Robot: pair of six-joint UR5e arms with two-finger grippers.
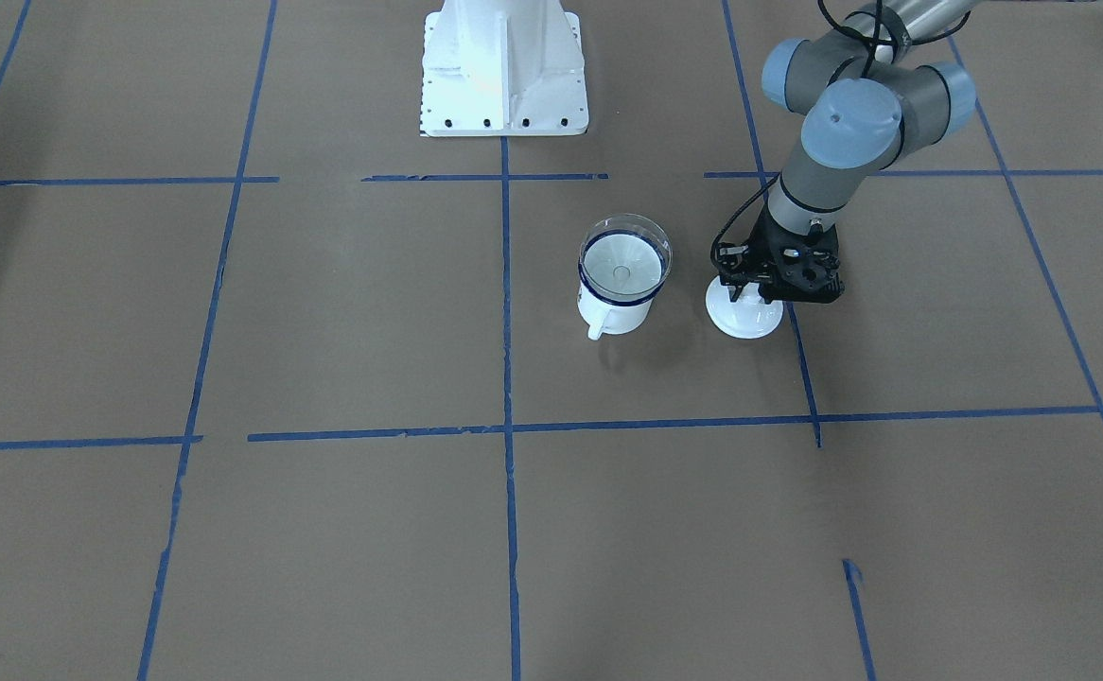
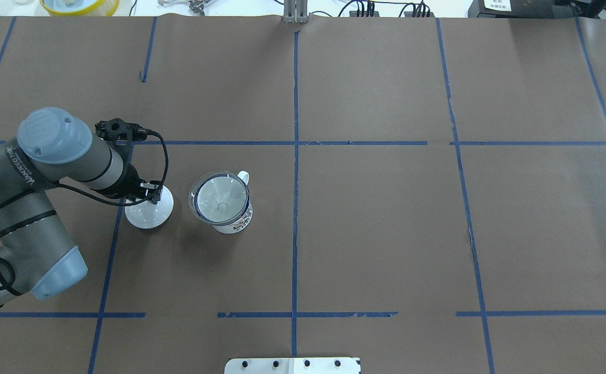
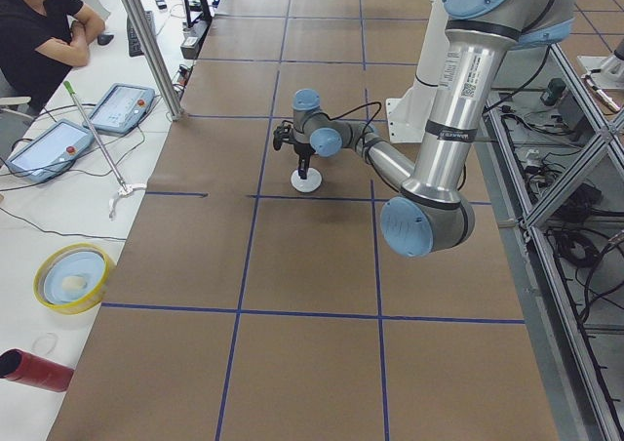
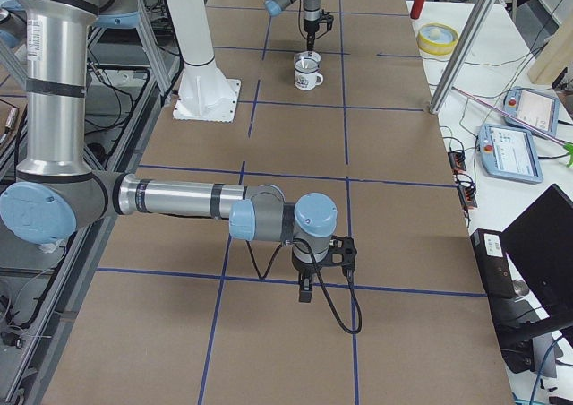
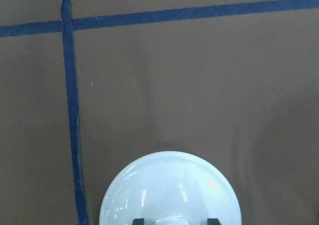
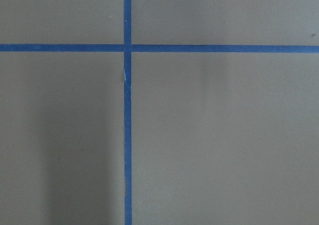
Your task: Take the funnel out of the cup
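Note:
The white cup (image 1: 614,314) with a dark blue rim stands upright on the brown table, with its handle toward the camera in the front view. The clear funnel (image 1: 623,257) sits in its mouth, spout down. Both also show in the overhead view, the cup (image 2: 239,221) and the funnel (image 2: 220,200). My left gripper (image 1: 746,289) is beside the cup, low over a white domed lid (image 1: 748,320). In the left wrist view its fingertips (image 5: 138,221) stand open on either side of the lid's knob, and the lid (image 5: 169,190) rests on the table. My right gripper (image 4: 306,288) is far from the cup; I cannot tell whether it is open or closed.
Blue tape lines (image 2: 295,156) grid the brown paper. The robot's white base (image 1: 504,71) stands at the table's edge behind the cup. The right wrist view shows only paper and a tape cross (image 6: 127,48). A yellow bowl (image 3: 70,277) and tablets lie off the table.

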